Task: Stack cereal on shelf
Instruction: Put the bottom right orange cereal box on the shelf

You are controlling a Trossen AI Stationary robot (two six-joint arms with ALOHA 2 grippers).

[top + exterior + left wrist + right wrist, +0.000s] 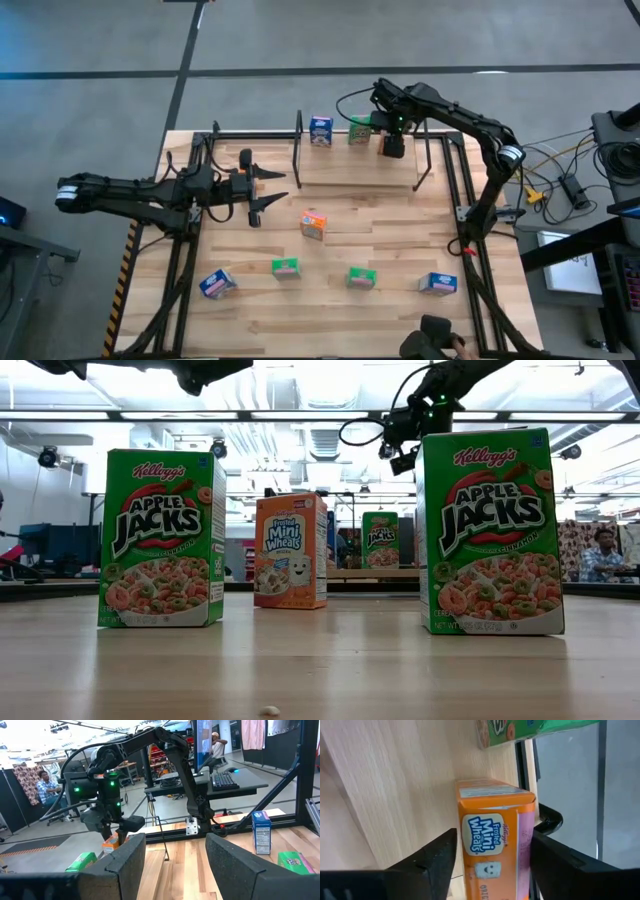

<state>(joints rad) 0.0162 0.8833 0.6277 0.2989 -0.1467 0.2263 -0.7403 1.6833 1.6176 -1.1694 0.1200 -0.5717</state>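
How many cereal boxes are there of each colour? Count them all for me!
Blue boxes: 3, one on the shelf and two on the table.
Green boxes: 3, one on the shelf and two on the table.
Orange boxes: 2, one on the table and one on the shelf between the right gripper's fingers.
Total: 8 boxes in view.

— What sits on the shelf [360, 170]?
— Two cereal boxes [321, 130] side by side along its back edge, with the right tool [392, 146] just beside them, around a third box [495, 840].
— And on the counter [330, 310]?
— One box [314, 225] in front of the shelf; four more [286, 267] in a row nearer the front edge. The left tool [265, 190] hovers left of the shelf.
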